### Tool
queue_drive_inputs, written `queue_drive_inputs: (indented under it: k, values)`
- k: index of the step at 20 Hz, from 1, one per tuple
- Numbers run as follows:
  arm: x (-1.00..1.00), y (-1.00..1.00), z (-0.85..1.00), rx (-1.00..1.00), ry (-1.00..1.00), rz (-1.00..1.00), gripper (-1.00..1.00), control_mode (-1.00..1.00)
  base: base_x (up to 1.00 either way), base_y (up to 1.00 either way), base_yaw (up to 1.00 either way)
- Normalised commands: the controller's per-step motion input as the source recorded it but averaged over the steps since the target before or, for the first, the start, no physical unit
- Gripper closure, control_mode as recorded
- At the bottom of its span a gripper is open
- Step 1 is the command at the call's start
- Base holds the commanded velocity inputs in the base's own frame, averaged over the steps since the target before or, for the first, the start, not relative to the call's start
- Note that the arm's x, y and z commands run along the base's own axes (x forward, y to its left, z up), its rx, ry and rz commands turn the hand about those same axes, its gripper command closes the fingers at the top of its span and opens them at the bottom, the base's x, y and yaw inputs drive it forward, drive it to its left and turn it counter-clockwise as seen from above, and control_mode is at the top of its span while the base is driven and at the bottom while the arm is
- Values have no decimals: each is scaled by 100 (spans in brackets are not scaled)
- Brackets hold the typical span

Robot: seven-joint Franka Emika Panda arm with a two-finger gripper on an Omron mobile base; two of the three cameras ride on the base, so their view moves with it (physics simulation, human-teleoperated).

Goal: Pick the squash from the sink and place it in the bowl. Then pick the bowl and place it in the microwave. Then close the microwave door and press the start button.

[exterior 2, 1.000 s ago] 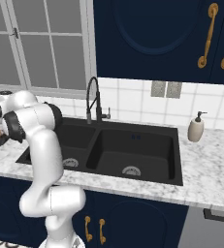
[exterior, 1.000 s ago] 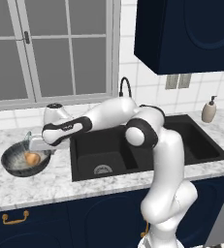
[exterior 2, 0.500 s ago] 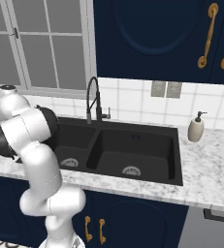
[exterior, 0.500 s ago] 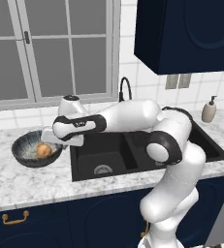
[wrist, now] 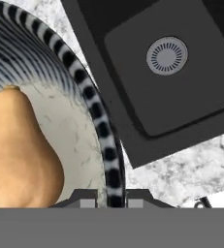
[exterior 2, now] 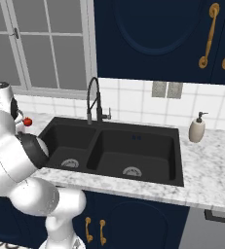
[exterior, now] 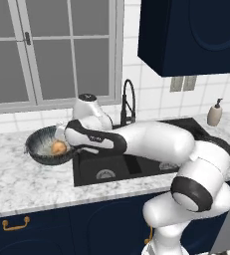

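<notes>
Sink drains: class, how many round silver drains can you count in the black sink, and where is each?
2. One drain sits in the left basin of the sink, the other drain in the right basin. None appears hidden in the right base view.

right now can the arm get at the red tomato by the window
Probably not yet: the jaws are clamped on the rim of the bowl with the squash inside; the tomato sits free on the counter.

no readable text, labels, brands, numbers or signs in any view. soap bottle, just right of the sink: plain, no label legible. wall plate above the sink: blank. cabinet fronts: unmarked.
</notes>
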Motion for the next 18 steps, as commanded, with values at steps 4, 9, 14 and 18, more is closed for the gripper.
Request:
queue_drive_inputs:
  k: [4, 9, 14, 18]
  values:
    - [-62, -45, 52, 0, 6, -33, 100, -100, 0, 0, 0]
    - [-61, -47, 51, 0, 4, -36, 100, -100, 0, 0, 0]
    - [-54, -64, 49, 0, 4, -38, 100, -100, 0, 0, 0]
    - [-60, -74, 42, 0, 0, -36, 100, -100, 0, 0, 0]
